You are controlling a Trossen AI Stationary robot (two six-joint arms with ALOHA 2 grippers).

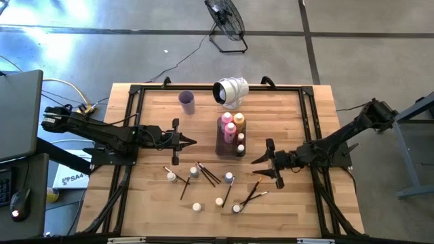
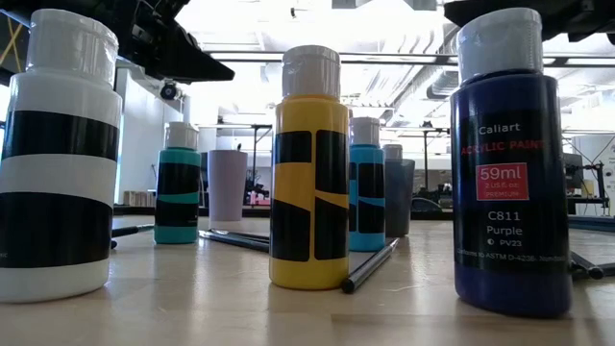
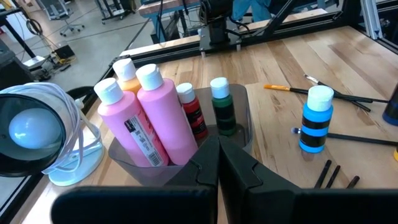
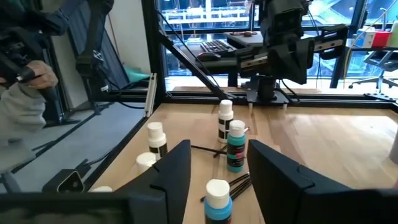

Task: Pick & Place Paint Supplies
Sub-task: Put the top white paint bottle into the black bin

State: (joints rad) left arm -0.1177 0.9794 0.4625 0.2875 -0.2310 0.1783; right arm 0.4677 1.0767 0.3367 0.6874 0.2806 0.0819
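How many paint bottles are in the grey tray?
5 in the tray: one pink bottle, another pink bottle, an orange bottle, a red bottle, a green bottle. None looks hidden.

Wood, plastic and matt black metal

The surface [image 1: 298, 210] was pale, smooth planked wood; the paint bottles [image 3: 152, 118] were glossy plastic with paper labels, in a clear grey plastic tray [image 3: 245, 118].

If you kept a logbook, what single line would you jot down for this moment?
left gripper: shut, empty, beside tray | right gripper: open, empty | bottles in tray | brushes loose on table
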